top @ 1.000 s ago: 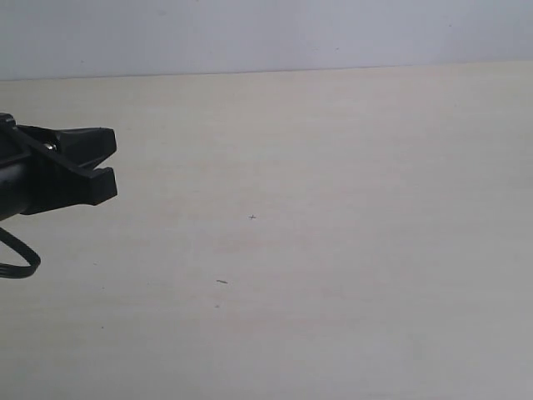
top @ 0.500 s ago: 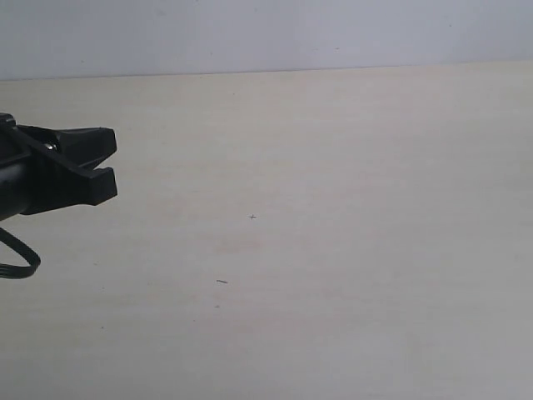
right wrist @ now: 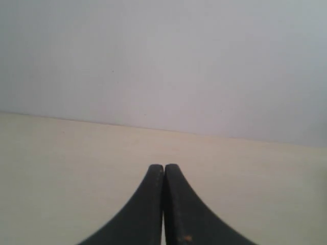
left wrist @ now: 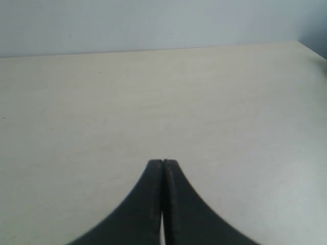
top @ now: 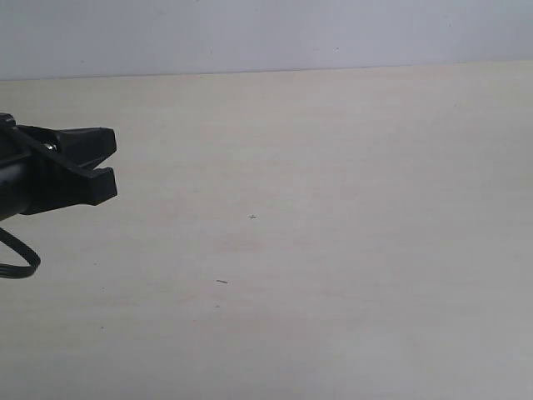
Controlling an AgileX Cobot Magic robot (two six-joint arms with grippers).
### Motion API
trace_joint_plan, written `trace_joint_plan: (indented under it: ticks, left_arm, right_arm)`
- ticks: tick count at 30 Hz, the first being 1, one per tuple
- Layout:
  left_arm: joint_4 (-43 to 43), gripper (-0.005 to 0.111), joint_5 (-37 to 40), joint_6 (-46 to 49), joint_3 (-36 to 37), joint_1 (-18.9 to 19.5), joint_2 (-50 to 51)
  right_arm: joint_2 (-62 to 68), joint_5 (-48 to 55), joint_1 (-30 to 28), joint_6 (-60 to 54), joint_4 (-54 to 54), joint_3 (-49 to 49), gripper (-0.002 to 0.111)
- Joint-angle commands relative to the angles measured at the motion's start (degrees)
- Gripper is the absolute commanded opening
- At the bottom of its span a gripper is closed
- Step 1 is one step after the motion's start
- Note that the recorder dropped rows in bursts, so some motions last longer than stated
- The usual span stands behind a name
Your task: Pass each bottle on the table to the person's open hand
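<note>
No bottle shows in any view, and the person's open hand is out of view too. The pale beige table [top: 333, 208] fills the exterior view. My left gripper [top: 113, 160] pokes in from that view's left edge, black, hovering over the table. In the left wrist view, the left gripper [left wrist: 163, 161] is shut with nothing between its fingers, bare table [left wrist: 153, 102] ahead of it. My right gripper [right wrist: 163, 166] is also shut and empty, facing table [right wrist: 76, 153] and wall. The exterior view does not show it.
A plain pale wall [top: 266, 33] rises behind the table's far edge. A black cable [top: 21, 258] loops under the left arm. Small dark specks [top: 221, 282] mark the tabletop. A table corner [left wrist: 306, 48] shows in the left wrist view.
</note>
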Motion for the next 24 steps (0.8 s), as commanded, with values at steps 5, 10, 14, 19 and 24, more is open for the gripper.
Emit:
trace_joint_plan:
  ticks: [5,10,14,19,24]
  left_arm:
    - [-0.05,0.0,-0.35,0.15,0.24,0.11,-0.26]
    - [-0.05,0.0,-0.35,0.15,0.24,0.11,-0.26]
    - [-0.05,0.0,-0.35,0.15,0.24,0.11,-0.26]
    - [-0.05,0.0,-0.35,0.15,0.24,0.11,-0.26]
    - [-0.05,0.0,-0.35,0.45,0.24,0.11,-0.5]
  right_arm:
    - [-0.34,-0.34,-0.24,-0.11,-1.0,2.47,0.0]
    - [-0.34,-0.34,-0.24,-0.11,-0.85,2.47,0.0]
    - [-0.34,-0.34,-0.24,-0.11,-0.85,2.47,0.0]
    - [-0.34,-0.34,-0.24,-0.11,-0.85,2.47,0.0]
    - [-0.34,-0.34,-0.24,-0.11,-0.85,2.47,0.0]
